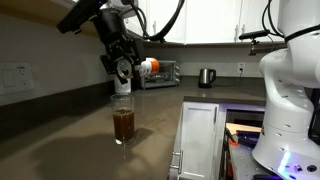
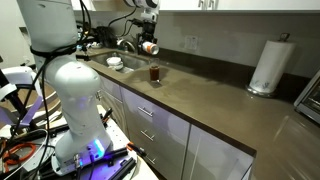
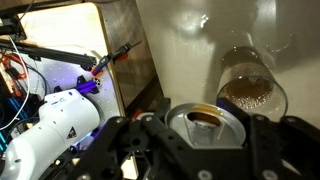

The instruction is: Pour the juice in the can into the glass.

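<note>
A steel kettle (image 1: 206, 77) stands at the back of the brown bench (image 1: 60, 140). A white paper-towel roll (image 2: 268, 66) stands upright near the wall.

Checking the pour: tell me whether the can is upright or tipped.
Tipped: the can lies sideways in the tool, higher than the glass.

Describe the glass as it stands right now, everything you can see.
The glass is a tall, clear, straight-sided tumbler standing upright on the dark countertop. Dark reddish-brown juice fills it past halfway, with bubbles on its surface in the wrist view. Only the countertop touches it; the can hangs tipped above it, clear of the rim.
</note>
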Tool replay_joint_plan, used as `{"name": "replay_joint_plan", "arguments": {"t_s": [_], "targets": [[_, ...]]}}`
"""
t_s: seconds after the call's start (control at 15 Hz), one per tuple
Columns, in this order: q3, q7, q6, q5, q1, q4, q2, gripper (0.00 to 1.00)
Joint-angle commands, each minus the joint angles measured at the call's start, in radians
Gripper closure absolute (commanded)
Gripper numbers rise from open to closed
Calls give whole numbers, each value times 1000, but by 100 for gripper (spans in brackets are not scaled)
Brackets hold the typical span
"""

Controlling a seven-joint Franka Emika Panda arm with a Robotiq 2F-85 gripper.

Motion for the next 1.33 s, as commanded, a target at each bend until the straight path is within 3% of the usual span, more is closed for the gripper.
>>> {"name": "replay_joint_plan", "arguments": {"t_s": [0.0,0.4,0.8,1.0,1.07,1.27], "targets": [[8,-5,102,32,-19,-135,-127,73],[-4,-85,358,77,-53,-382,-323,73],[-75,-341,653,201,-102,-671,-542,73],[-151,-556,765,315,-104,-775,-617,73],[-220,-625,794,344,-58,-804,-638,73],[-345,-848,814,458,-8,-859,-691,73]]}}
